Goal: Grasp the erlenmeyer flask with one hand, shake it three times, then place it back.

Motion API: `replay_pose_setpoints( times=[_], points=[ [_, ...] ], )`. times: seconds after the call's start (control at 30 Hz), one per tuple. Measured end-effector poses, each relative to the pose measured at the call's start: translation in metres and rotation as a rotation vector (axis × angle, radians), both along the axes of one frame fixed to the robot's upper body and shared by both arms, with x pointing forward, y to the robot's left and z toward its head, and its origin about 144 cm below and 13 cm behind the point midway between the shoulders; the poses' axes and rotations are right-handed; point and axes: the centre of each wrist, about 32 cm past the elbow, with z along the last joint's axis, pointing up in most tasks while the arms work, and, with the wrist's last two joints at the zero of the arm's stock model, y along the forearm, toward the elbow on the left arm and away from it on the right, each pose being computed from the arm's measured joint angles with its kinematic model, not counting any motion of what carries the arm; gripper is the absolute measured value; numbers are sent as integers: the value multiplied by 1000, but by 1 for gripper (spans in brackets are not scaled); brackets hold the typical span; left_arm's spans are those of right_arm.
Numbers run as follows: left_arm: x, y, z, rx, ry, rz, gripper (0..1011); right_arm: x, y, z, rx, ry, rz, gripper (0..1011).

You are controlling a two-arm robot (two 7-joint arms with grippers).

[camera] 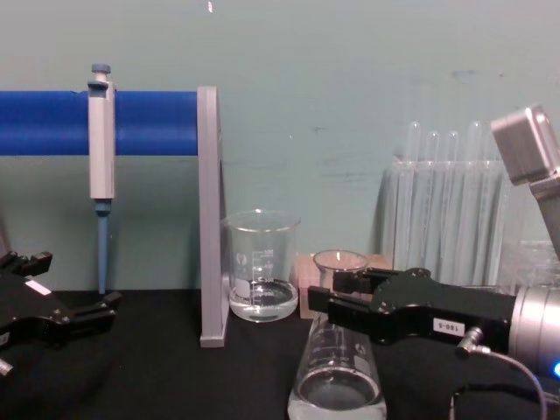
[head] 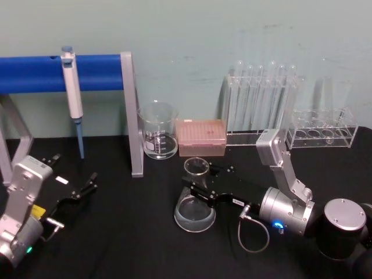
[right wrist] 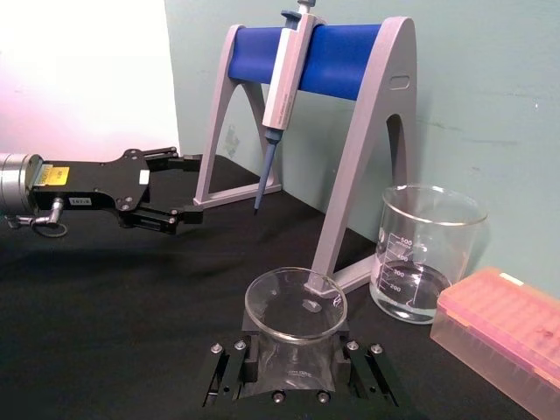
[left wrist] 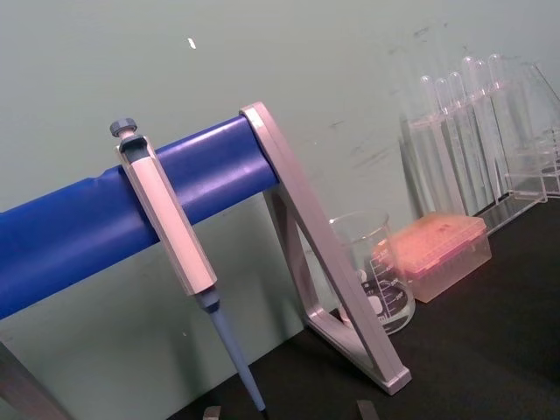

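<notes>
Reaching in from the right, the right gripper (head: 202, 185) lies flat and low, its two black fingers (camera: 337, 302) around the neck of the flask (head: 195, 206). The flask stands on the black table (head: 128, 232), in front of the pink box (head: 201, 137) and near the beaker (head: 158, 131). Far left of the flask, the left gripper (head: 72, 180) rests with fingers spread apart.

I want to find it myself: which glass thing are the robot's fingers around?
Start at the tall grey stand with the blue bar. To its right, nearer the robot, the black right gripper is around the neck of the clear cone-shaped flask. The straight-sided glass beaker behind isn't wide-bottomed and narrow-necked.
</notes>
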Motion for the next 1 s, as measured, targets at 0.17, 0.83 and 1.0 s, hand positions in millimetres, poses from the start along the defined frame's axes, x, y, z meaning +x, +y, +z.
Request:
replay_pose_setpoints(
  times=[0.17,0.83,1.0],
  points=[
    [0,0,0,0,0,0,1001,-1,-1,-2,-8,8,-1,541],
    [0,0,0,0,0,0,1001,0,0,-1,-3,3,0,1000],
    [0,0,0,0,0,0,1001,0,0,-1,-3,2,0,1000]
  ],
)
